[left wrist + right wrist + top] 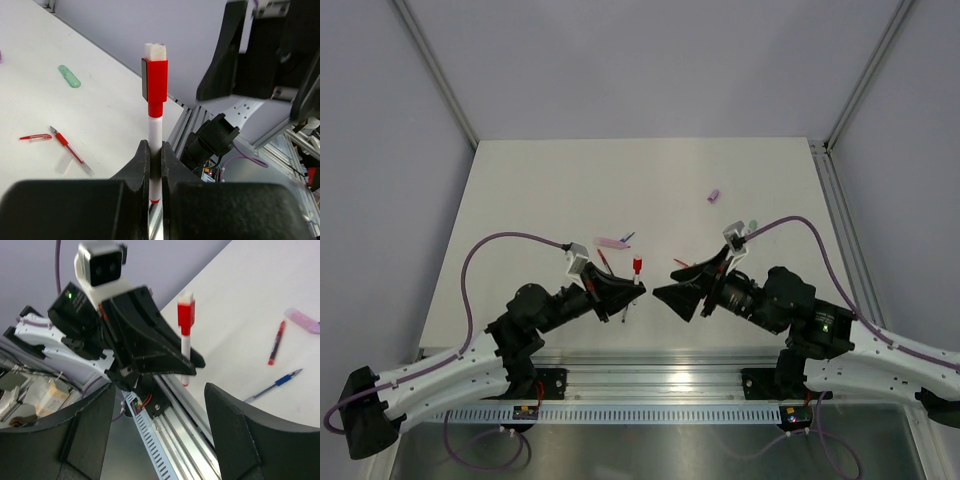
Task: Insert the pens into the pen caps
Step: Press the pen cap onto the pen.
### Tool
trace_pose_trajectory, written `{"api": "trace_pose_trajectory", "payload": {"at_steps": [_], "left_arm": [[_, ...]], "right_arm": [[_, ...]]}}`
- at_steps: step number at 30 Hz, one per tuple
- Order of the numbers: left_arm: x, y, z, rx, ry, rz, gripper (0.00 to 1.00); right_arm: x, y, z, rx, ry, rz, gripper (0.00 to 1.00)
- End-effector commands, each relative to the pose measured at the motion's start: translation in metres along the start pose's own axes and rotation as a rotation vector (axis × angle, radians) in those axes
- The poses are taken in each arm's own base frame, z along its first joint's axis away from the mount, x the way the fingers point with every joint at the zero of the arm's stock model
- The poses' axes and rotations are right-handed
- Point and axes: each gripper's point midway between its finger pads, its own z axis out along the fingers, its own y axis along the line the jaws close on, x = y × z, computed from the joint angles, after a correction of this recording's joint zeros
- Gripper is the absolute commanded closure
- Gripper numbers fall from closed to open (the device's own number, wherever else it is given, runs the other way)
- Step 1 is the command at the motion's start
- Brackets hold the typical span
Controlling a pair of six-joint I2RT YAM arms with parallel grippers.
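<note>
A white-barrelled pen (156, 130) stands upright between the jaws of my left gripper (155, 148), which is shut on its lower barrel. A red pen cap (157, 87) with a white tip sits on the pen's upper end. From above, the left gripper (638, 289) holds this pen (637, 266) just left of my right gripper (672, 303), whose jaws stand wide apart and empty. In the right wrist view the capped pen (185, 335) sits beyond the open right gripper (160, 425), apart from both fingers.
A red pen (70, 152), a small red-tipped piece (35, 137) and a green cap (68, 76) lie on the table. A red pen (276, 342), a blue pen (277, 382) and a pink pen (302, 320) lie further out. A lilac cap (714, 195) lies at the back right.
</note>
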Motion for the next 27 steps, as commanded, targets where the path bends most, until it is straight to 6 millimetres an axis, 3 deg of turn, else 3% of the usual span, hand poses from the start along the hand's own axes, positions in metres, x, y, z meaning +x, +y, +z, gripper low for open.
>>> {"api": "trace_pose_trajectory", "payload": {"at_steps": [1,2,4,5,12,16,27], "left_arm": [[-0.021,-0.008,0.007,0.030,-0.054,0.098,1.00],[-0.023,-0.005,0.007,0.013,-0.060,0.110,1.00],[-0.021,0.002,0.008,-0.018,-0.061,0.125,1.00],[-0.020,0.008,0.007,-0.042,-0.063,0.128,1.00],[-0.013,0.023,0.005,-0.106,-0.057,0.130,1.00],[-0.011,0.030,0.003,-0.139,-0.061,0.123,1.00],[-0.008,0.028,0.004,-0.125,-0.054,0.112,1.00]], "right_arm": [[-0.040,-0.008,0.008,0.130,-0.031,-0.045,0.22],[-0.059,-0.011,0.017,0.193,-0.061,-0.048,0.22],[-0.067,-0.022,0.022,0.291,-0.061,-0.071,0.22],[-0.078,-0.018,0.025,0.297,-0.081,-0.076,0.22],[-0.069,-0.030,0.059,0.395,-0.035,-0.082,0.21],[-0.058,-0.022,0.074,0.342,0.008,-0.078,0.22],[-0.044,-0.027,0.088,0.346,0.037,-0.074,0.36]]}}
